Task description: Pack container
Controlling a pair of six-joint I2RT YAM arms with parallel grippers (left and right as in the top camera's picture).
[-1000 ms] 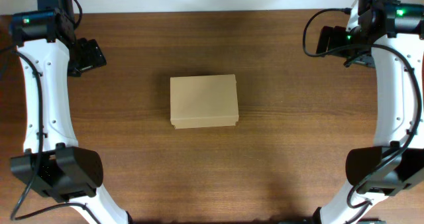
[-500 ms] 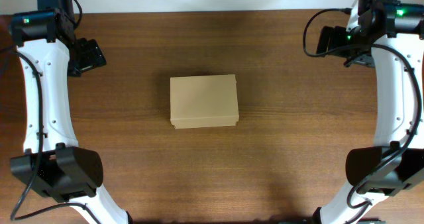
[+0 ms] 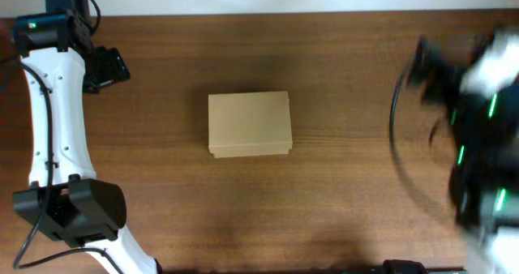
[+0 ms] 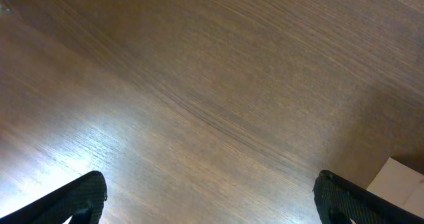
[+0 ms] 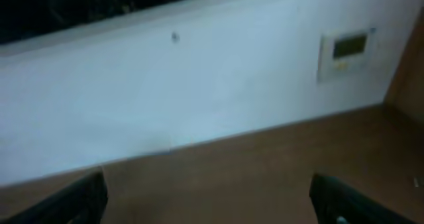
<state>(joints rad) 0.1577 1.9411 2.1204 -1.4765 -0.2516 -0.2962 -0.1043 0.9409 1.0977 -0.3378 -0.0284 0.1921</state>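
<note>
Right arm (image 3: 478, 120) has left its parked spot at the 1 o'clock corner. It now shows as a motion-blurred smear along the 3 o'clock edge of the table (image 3: 349, 71), so we read it as mid-swing. Left arm and box haven't moved.

Status:
- Container (image 3: 249, 124): cardboard box at table centre, lid flap down and lying flat, tuck edge on its 6 o'clock side. Neither arm touches it.
- Left gripper (image 4: 212, 207): parked toward 10 o'clock from the box, well apart. Fingers spread wide, bare wood under them, nothing held.
- Right gripper (image 5: 212, 207): fingers also spread, nothing between them. Its camera is blurred and points at the white wall (image 5: 199, 98) and a small wall panel (image 5: 344, 52), not at the box.

Progress, our judgement:
- Box looks shut and no loose items show in any view, so whatever packing there is to see looks done.
- We can't tell what is inside, or whether the side tabs are tucked.
- What may be left: confirm the lid is seated and get the right arm clear.
- If the lid still needs pressing, neither gripper is near enough to do it.
</note>
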